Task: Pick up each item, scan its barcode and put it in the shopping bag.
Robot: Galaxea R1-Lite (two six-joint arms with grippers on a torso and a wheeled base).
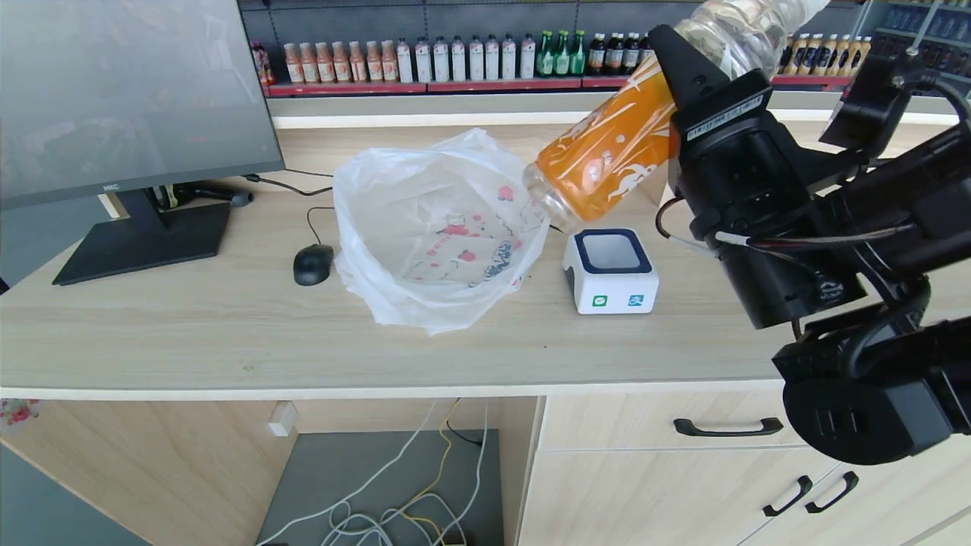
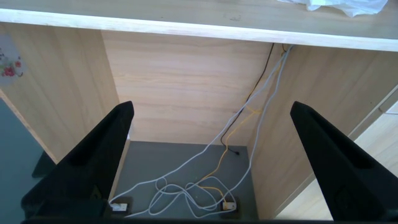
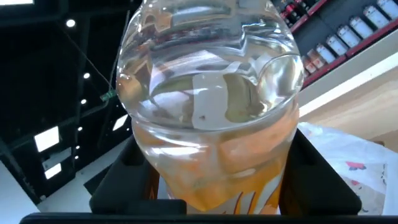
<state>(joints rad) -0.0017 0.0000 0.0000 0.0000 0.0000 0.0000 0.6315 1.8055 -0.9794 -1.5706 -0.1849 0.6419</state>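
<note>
The head camera looks down from high at the counter (image 1: 190, 334). The left wrist camera sits low, looking past the left gripper (image 2: 211, 155) under that counter (cables (image 2: 186, 186) beyond). The right wrist camera hugs the bottle (image 3: 211, 93); the bag (image 3: 373, 168) past it is probably the head view's.

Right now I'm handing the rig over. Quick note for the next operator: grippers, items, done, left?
Left gripper: jaws open, empty, low by the bay under the counter.
Right gripper: jaws shut on bottle, tilted base-down above the scanner, next to the bag.
The bag stands open on the counter; no item seen inside.
Done: bottle picked up. Scan status can't be told.
To do: scan if needed, drop it in the bag.
</note>
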